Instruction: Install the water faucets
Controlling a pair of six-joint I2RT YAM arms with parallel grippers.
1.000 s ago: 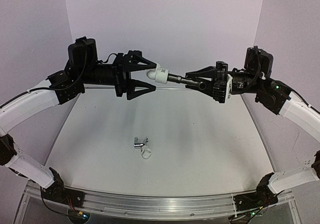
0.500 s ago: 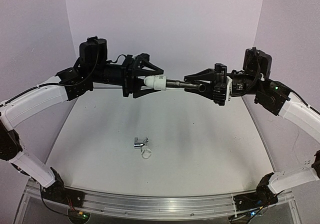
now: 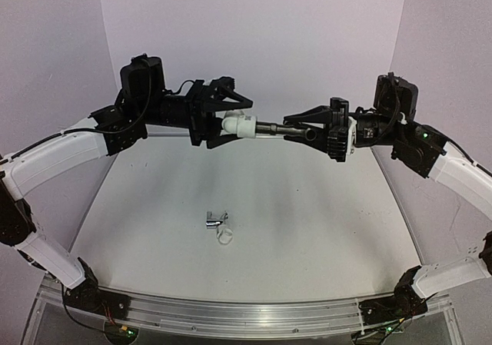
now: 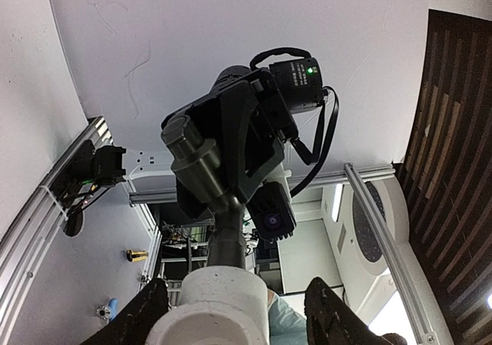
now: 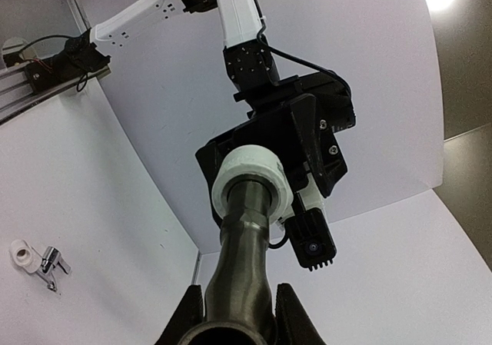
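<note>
Both arms are raised above the counter (image 3: 323,230) and meet in the air near its far side. The right end effector (image 3: 300,130) is pressed together on the shiny dark grey faucet (image 3: 278,131) and pinches its body; in the right wrist view the two fingers sit tight on both sides of the dark metal. The faucet lies almost level and points to the left arm, and its far end is inside the white elbow fitting (image 3: 242,124), so the two parts are joined in one line. The left end effector (image 3: 234,122) is around this fitting, with one finger above it and one below in the top view. In the left wrist view one of the fingers (image 4: 146,318) seems to touch the white plastic, while on the other side a small gap shows; whether this end effector really pinches the fitting or only stands partly spread around it, I cannot tell. The chrome faucet (image 3: 214,220) lies alone on the counter, nearer to the arm bases and a little left of the middle. The small white ring (image 3: 225,237) lies just beside it, on the near side
</note>
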